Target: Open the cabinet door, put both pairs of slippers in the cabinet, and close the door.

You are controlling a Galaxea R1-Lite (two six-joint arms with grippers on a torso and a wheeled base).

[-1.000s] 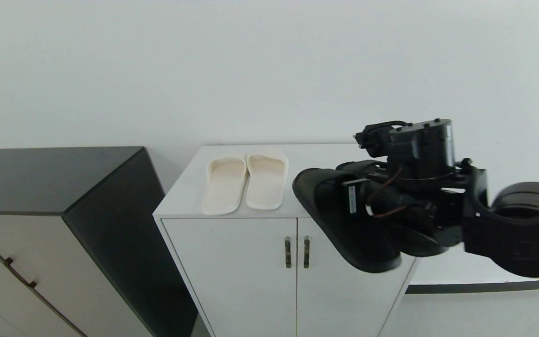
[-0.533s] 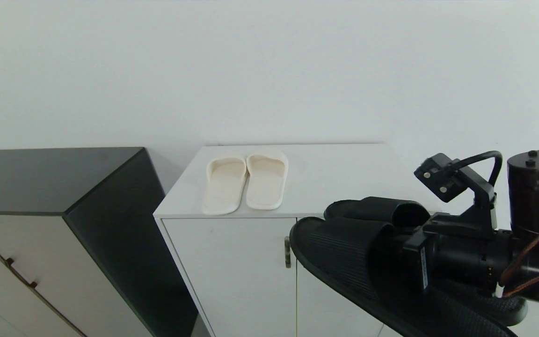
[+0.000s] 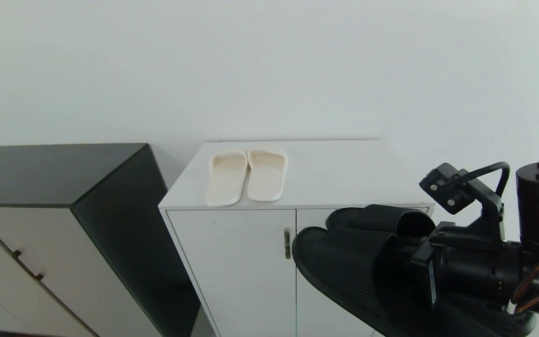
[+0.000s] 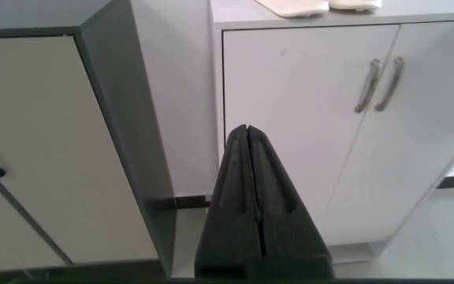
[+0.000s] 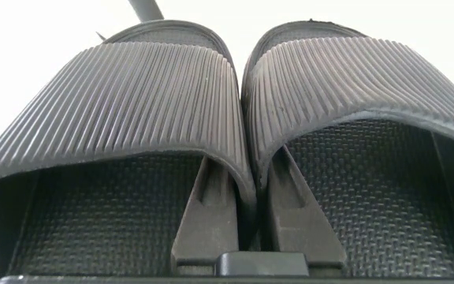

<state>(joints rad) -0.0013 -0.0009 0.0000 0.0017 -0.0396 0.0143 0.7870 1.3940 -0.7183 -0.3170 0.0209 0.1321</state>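
Right gripper (image 5: 251, 225) pinches the black slippers (image 3: 344, 262) together, one finger inside each, at lower right of the head view. Left gripper (image 4: 247, 142) is pressed closed, empty. White slippers (image 3: 246, 177) lie side by side mid-frame atop the closed cabinet (image 3: 232, 262).

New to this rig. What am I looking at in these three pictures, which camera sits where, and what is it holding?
This is a two-armed robot on wheels. The wide picture is from a camera on its head; the other two are from cameras on its wrists, looking along each gripper. Ahead stands a white cabinet with both doors shut; a cream pair of slippers lies on top. A dark cabinet stands beside it, on the robot's left. The right gripper is shut on a black pair of slippers, pinching their inner walls together. The left gripper is shut, empty, and points toward the white cabinet.
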